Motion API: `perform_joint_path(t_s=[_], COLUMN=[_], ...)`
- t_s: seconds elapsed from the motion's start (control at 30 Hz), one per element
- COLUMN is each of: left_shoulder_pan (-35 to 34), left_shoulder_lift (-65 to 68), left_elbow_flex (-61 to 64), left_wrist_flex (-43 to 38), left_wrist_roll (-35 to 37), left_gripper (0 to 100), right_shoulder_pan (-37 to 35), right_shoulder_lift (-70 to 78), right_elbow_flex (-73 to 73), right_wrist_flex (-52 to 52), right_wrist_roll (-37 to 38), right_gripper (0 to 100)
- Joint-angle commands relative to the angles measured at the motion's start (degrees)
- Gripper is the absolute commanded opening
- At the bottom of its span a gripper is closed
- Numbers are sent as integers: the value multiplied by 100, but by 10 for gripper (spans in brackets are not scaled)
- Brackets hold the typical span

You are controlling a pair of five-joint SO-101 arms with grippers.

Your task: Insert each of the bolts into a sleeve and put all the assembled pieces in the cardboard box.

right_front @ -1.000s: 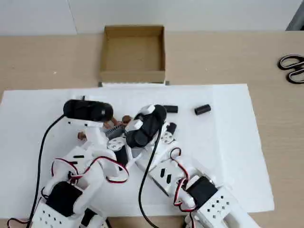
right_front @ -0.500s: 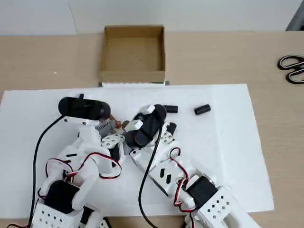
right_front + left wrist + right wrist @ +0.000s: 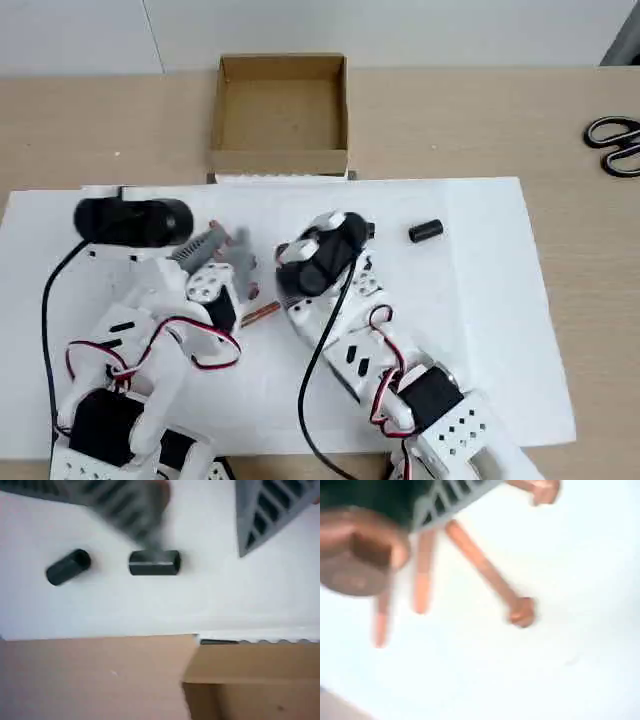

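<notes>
On the white sheet [image 3: 210,600], a sleeve [image 3: 155,562] lies before the left gripper [image 3: 195,545], whose jaws are spread, perhaps touching one; a second sleeve [image 3: 68,566] lies beside it.

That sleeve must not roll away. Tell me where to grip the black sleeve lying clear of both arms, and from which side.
Grip the sleeve across its round body at mid-length, coming down from above. It lies on its side on the white sheet with open space on both long flanks, so a grip set across its axis should stop it rolling.
</notes>
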State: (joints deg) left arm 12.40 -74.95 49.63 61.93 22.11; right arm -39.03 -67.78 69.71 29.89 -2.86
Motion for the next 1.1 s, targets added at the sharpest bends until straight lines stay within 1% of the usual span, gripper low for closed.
perform_joint_path(t_s=[0.0,0.13,0.2,0.27,0.33,0.43,0.6,0.7,0.77,0.9,1.07], left_shoulder_pan=[-598,-1468,-1802,-1960,-1978,-1952,-1960,-1987,-1987,-1960,-1987], left_shoulder_lift=[-9,-44,-53,-53,-53,-53,-53,-53,-62,-62,-62], left_elbow_flex=[-119,400,664,822,875,892,901,901,892,892,875], left_wrist_flex=[-9,9,18,26,26,26,123,325,492,809,818], left_wrist_roll=[18,-325,-422,-422,-413,-404,-396,-352,-167,79,176], left_gripper=[6,6,6,6,6,6,6,6,6,6,6], right_shoulder_pan=[418,919,1182,1446,1622,1692,1789,1798,1807,1807,1815], right_shoulder_lift=[-57,215,831,1727,2782,4338,6466,7556,8224,9420,10615], right_elbow_flex=[-88,-492,-1134,-2004,-3015,-4545,-7024,-8334,-9108,-10523,-11851], right_wrist_flex=[-154,-198,-163,-136,4,312,690,822,822,813,822], right_wrist_roll=[-281,-466,-659,-897,-1037,-1046,-1029,-1029,-1011,-738,-695], right_gripper=[3,2,2,2,2,2,2,2,2,2,3])
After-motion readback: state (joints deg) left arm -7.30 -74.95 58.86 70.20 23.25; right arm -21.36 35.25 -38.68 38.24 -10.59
